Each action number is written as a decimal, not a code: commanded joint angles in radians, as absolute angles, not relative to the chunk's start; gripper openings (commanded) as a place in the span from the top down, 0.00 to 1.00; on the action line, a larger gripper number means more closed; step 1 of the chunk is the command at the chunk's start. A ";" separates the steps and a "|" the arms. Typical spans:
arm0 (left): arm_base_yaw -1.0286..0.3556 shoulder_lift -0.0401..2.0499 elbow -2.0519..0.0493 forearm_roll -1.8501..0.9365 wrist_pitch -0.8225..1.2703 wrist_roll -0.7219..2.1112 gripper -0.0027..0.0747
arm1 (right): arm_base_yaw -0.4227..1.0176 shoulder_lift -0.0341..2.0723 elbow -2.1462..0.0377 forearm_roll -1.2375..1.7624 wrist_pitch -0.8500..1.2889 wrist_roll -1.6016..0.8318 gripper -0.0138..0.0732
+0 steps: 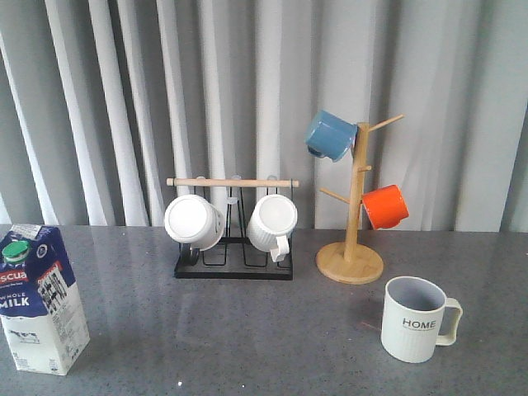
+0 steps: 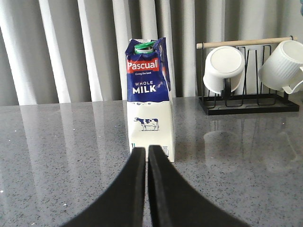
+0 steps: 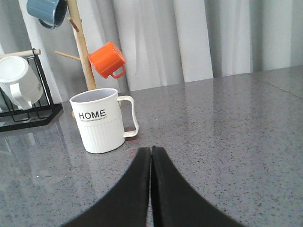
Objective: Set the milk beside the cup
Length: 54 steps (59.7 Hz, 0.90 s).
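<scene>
The milk carton (image 1: 40, 297) stands upright at the table's front left, dark blue above, white below, with a green cap. It also shows in the left wrist view (image 2: 149, 97), straight ahead of my left gripper (image 2: 146, 149), which is shut, empty and short of the carton. The off-white smooth "HOME" cup (image 1: 417, 318) stands at the front right, handle to the right. In the right wrist view the cup (image 3: 102, 120) stands ahead and to one side of my right gripper (image 3: 151, 149), which is shut and empty. Neither gripper shows in the front view.
A black wire rack (image 1: 233, 264) with a wooden bar holds two plain white mugs (image 1: 194, 222) at the back centre. A wooden mug tree (image 1: 355, 206) carries a blue mug (image 1: 330, 136) and an orange mug (image 1: 385, 206) at the back right. Grey curtains hang behind the table.
</scene>
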State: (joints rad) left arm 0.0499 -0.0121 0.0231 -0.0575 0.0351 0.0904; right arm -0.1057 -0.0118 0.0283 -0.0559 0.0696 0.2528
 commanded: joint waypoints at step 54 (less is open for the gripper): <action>0.048 -0.023 -0.219 -0.068 -0.221 -0.295 0.64 | -0.110 0.198 -0.326 -0.011 -0.026 0.281 0.40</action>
State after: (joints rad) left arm 0.0499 -0.0121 -0.1343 -0.0603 -0.2288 -0.2626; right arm -0.1057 0.1271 -0.2322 0.0000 0.0210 0.2925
